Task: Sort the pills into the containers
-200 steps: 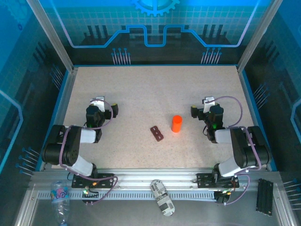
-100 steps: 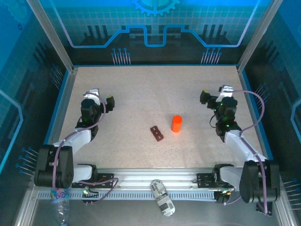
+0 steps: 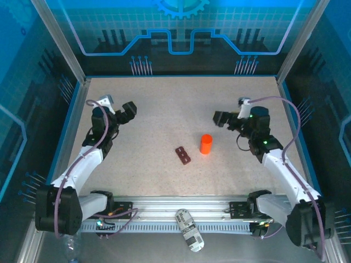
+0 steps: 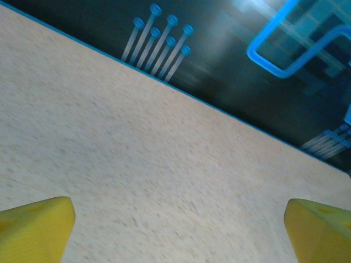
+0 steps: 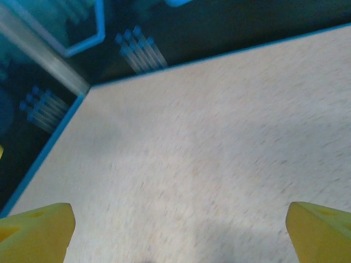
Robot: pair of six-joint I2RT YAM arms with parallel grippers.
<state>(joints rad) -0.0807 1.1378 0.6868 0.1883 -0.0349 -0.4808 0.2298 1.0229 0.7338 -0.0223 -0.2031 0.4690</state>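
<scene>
Mid-table a maroon two-cell container (image 3: 183, 155), orange bottle (image 3: 205, 144) just right of it, left gripper (image 3: 127, 111) and right gripper (image 3: 220, 118) well apart either side, both spread wide.

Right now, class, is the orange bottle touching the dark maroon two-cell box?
Apart. The top external view shows a strip of bare table between the orange bottle and the maroon box.

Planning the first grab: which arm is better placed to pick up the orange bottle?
Right, probably. The right hand hangs open close to the orange bottle. The left hand, also open, sits much farther off, beyond the maroon box on the bottle's other side.
</scene>
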